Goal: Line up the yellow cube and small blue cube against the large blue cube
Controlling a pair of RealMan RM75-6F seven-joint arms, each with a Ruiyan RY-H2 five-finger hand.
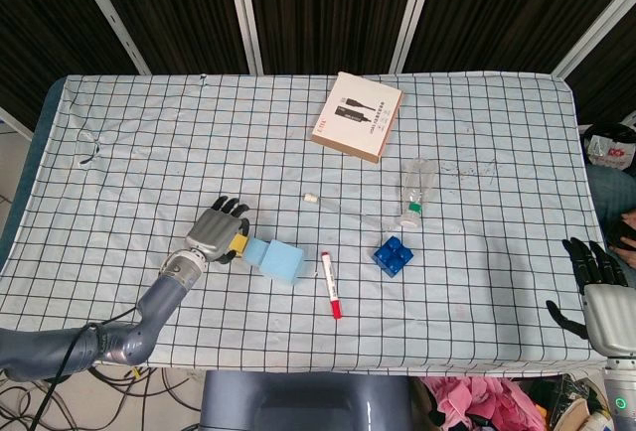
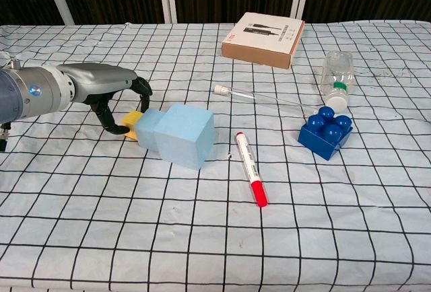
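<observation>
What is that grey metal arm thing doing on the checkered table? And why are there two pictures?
It's a robot with two arms and hands. One camera looks down from its head, one looks out from its chest. Its left hand curls around a yellow cube, which sits by a small blue cube and a large blue cube. Its right hand waits at the table's edge, holding nothing. Also lying there: a red marker, toy brick, plastic bottle, glass tube and cardboard box.

Yellow cube [image 2: 133, 120], small blue cube [image 2: 149, 127], large blue cube [image 2: 185, 135] touch in row.
</observation>
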